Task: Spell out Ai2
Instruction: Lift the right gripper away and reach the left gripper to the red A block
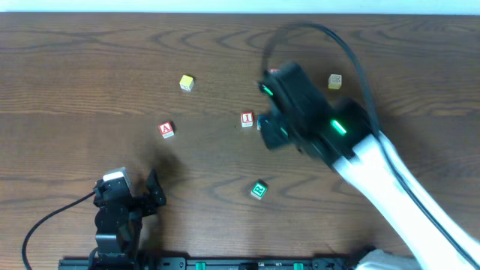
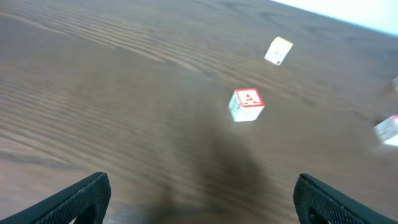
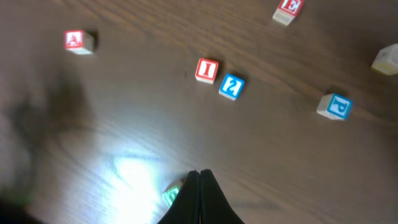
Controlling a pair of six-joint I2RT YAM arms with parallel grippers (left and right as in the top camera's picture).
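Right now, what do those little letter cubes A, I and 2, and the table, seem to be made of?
The A block, I block and 2 block look like painted wood, possibly plastic: pale matte faces, coloured borders and characters, crisp edges. The table shows dark brown grain streaks with a mild sheen, so wood or wood-look laminate.

A dark brown wood-grain table (image 1: pixel 90 67) fills the view, with a pale strip along its far edge.
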